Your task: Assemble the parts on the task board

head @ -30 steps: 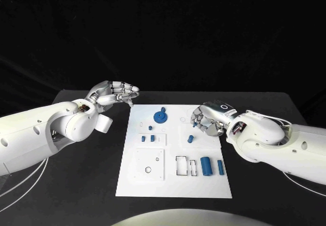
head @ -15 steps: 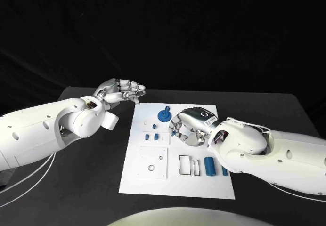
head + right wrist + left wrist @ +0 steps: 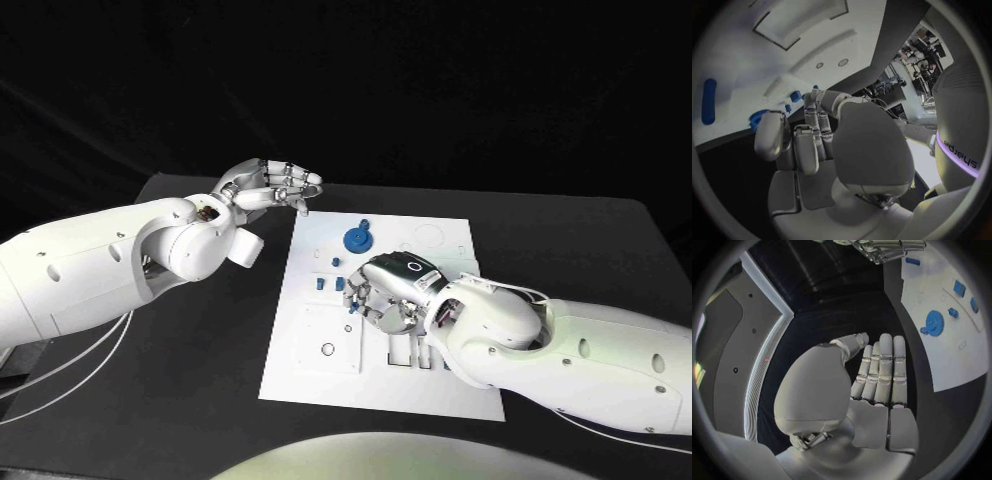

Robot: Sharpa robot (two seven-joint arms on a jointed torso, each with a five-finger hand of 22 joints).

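The white task board [image 3: 310, 375] lies in the middle of the black table. A blue gear [image 3: 356, 239] [image 3: 933, 322] stands near its far edge, and three small blue pegs [image 3: 326, 284] stand below the gear. My right hand [image 3: 387, 292] [image 3: 807, 145] hovers low over the board's middle with its fingers bent down. A small blue part [image 3: 351, 311] [image 3: 792, 99] shows between its fingertips. My left hand [image 3: 271, 186] [image 3: 876, 375] hangs above the table off the board's far left corner, fingers side by side and loosely bent, holding nothing.
A square recessed plate [image 3: 325, 345] with a small hole sits on the board's near left. My right forearm [image 3: 577, 350] covers the board's near right part. Bare black table [image 3: 188, 370] lies to the left of the board.
My right hand has swept from the board's right side to its middle, nearer the pegs. The left hand has stayed in place by the far left corner.
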